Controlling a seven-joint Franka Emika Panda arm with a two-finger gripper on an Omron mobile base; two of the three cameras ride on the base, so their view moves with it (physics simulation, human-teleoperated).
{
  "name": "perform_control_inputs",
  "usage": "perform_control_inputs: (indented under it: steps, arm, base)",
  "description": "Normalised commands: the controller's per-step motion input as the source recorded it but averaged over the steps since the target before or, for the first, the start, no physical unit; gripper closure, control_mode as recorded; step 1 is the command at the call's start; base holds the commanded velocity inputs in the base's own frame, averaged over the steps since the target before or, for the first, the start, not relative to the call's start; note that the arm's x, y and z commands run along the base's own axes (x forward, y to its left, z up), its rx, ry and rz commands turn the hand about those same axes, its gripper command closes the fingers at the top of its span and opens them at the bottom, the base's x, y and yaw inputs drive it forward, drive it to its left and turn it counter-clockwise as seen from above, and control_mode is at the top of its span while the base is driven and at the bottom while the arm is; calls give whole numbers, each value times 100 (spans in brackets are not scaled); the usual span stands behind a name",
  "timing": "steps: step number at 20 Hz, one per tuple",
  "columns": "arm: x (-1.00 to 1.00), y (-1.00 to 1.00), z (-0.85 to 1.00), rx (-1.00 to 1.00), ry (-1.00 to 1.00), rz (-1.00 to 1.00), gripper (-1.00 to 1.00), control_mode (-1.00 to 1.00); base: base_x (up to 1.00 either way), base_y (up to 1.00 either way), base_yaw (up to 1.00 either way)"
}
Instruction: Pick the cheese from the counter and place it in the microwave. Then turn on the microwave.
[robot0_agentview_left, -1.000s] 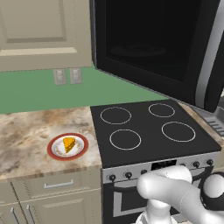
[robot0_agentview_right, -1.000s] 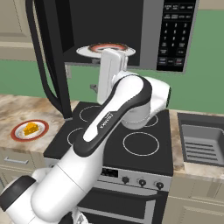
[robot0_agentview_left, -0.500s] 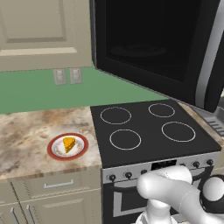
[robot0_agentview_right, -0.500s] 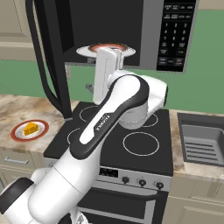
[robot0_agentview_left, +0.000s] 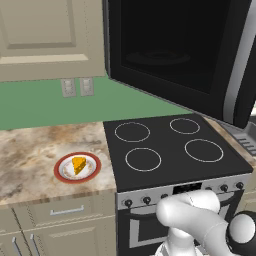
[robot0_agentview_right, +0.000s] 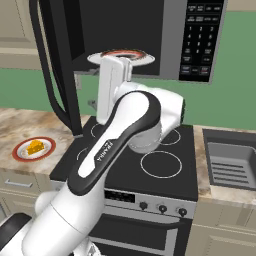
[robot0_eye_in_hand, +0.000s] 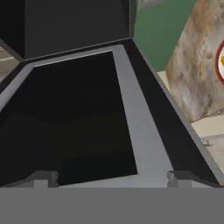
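Note:
The cheese (robot0_agentview_left: 78, 164) (robot0_agentview_right: 35, 147) is a small orange wedge lying on a white plate with a red rim (robot0_agentview_left: 61, 172) (robot0_agentview_right: 19, 151), on the marbled counter (robot0_agentview_left: 30, 145) left of the stove. The microwave (robot0_agentview_right: 200, 40) hangs above the stove with its door (robot0_agentview_left: 170, 60) (robot0_agentview_right: 55, 70) swung wide open. My arm reaches up in front of the open cavity, far from the cheese. In the hand view my gripper (robot0_eye_in_hand: 113, 179) is open, nothing between its fingertips (robot0_eye_in_hand: 43, 177), looking along the dark door window (robot0_eye_in_hand: 74, 113).
The black stovetop (robot0_agentview_left: 175, 145) (robot0_agentview_right: 160, 165) lies directly under the microwave. A round tray (robot0_agentview_right: 120, 56) sits inside the cavity. A sink (robot0_agentview_right: 232, 160) is set into the counter on the right. Wall cabinets (robot0_agentview_left: 45, 35) hang over the plate.
My raised hand and elbow have swung a little to the left in front of the microwave. The cheese and plate have not moved, and the gripper has stayed open.

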Motion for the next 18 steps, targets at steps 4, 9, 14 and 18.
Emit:
perform_control_inputs:
  steps: [4,9,14,18]
  arm:
    - [-25,27,0,2,7,0,-100,-100]
    - [-21,27,0,4,10,0,-100,-100]
    - [-20,30,0,3,10,0,-100,-100]
    - [-21,29,0,3,11,0,-100,-100]
  base:
    - [0,0,0]
    - [0,0,0]
    - [0,0,0]
    - [0,0,0]
